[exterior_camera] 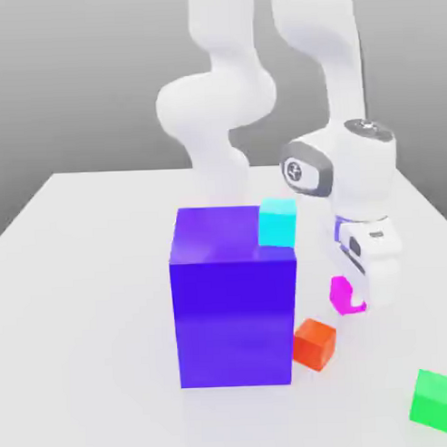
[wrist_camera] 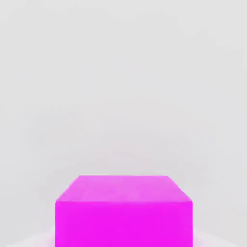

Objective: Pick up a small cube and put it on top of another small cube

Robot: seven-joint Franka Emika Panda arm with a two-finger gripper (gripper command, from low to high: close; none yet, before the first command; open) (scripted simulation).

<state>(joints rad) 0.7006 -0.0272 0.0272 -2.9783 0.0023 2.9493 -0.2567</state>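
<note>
Gripper [exterior_camera: 350, 295] was clamped on the magenta cube [exterior_camera: 342, 294], still on the tabletop [exterior_camera: 103, 295], just beyond the red cube [exterior_camera: 315, 342] and beside the big blue block [exterior_camera: 235, 308]. The magenta cube looked light, rigid and smooth-faced; gripping opposite flat sides should suit it best.

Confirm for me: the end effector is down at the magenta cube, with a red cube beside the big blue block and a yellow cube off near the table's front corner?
Not quite: the corner cube is green, not yellow, per the exterior view. The rest holds: end effector at magenta cube, red cube beside the blue block.
</note>
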